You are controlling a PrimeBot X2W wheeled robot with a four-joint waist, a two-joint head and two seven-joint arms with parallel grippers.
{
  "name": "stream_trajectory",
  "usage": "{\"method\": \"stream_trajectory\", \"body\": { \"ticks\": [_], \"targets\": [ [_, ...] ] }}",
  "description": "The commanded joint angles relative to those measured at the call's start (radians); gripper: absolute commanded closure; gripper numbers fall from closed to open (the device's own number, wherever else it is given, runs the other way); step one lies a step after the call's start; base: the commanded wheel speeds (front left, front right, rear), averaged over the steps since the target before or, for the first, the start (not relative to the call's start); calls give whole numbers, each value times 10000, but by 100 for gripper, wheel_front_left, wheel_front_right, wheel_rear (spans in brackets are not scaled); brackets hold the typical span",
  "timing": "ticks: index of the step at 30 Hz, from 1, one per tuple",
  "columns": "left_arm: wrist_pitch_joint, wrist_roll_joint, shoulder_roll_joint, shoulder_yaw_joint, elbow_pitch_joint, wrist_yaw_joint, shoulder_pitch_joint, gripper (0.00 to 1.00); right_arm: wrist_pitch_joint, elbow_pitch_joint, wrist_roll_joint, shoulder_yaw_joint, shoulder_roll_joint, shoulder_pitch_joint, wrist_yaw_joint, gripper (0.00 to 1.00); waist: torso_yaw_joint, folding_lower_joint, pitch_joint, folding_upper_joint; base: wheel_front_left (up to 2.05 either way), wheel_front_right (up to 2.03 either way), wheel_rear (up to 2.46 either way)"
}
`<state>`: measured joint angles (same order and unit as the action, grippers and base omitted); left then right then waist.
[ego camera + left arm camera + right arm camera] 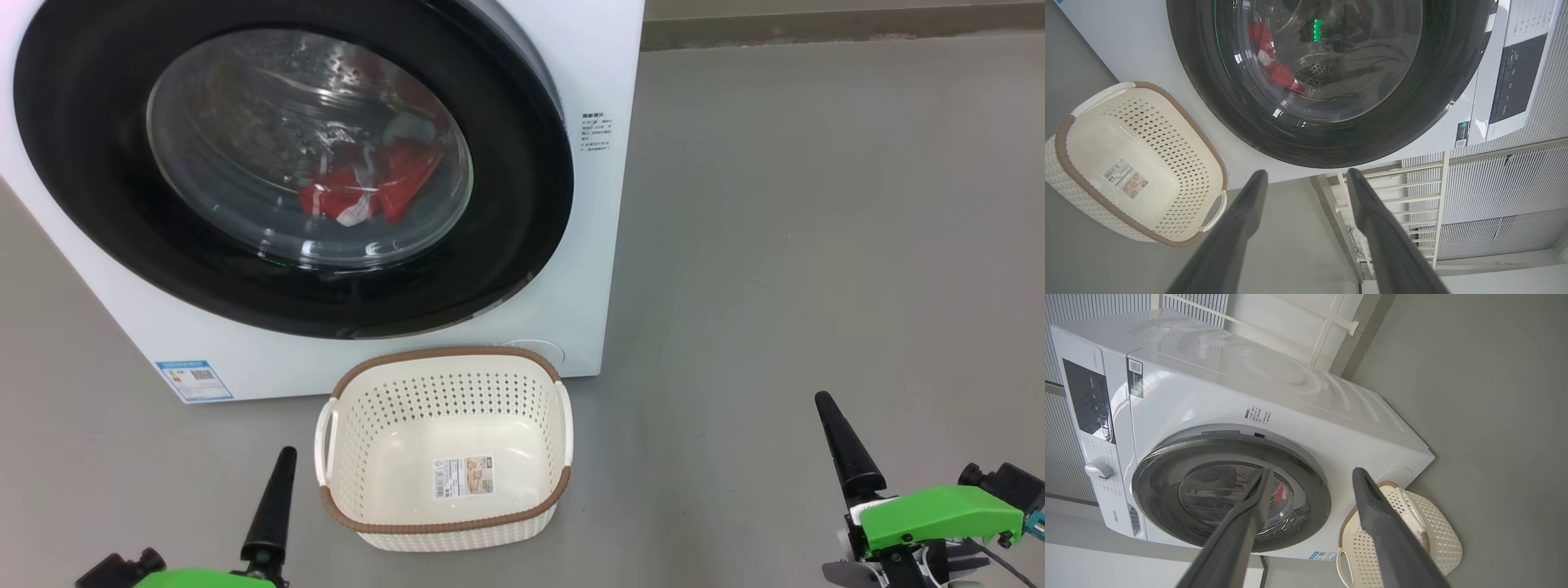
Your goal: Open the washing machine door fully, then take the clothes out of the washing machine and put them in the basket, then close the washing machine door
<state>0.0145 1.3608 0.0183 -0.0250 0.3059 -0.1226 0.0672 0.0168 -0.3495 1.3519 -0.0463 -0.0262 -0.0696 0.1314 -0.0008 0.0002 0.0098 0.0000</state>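
Washing machine door (98,163) cut off at top, clothes (400,175) behind its glass blurred, label (596,132) beside door illegible.

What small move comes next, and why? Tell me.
Probably bring the open right gripper to the right edge of the washing machine door: it covers the opening, the clothes sit behind its glass, and the basket is empty.

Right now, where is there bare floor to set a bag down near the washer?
Widest patch: the floor right of the washer and basket. A narrower strip lies left of the basket, before the washer's front. Crowded: between basket and washer, where hardly any gap shows.
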Motion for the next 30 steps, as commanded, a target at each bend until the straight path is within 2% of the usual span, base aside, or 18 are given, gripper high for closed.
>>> {"method": "stream_trajectory", "body": {
  "ticks": [1,15,30],
  "targets": [
    [-85,-271,154,-52,-294,-26,472,0,-108,227,-255,93,-99,-567,-2,0,0,-1,5,0,0,0,0],
    [-497,-2177,142,-9,-356,-35,766,0,-520,180,-2424,390,-117,-881,-3,0,19,-1,55,0,0,0,0],
    [-939,-4083,174,33,-148,-44,1112,0,-962,-3,-4125,571,-141,-1205,-4,0,35,-1,57,0,0,0,0]
  ]
}}
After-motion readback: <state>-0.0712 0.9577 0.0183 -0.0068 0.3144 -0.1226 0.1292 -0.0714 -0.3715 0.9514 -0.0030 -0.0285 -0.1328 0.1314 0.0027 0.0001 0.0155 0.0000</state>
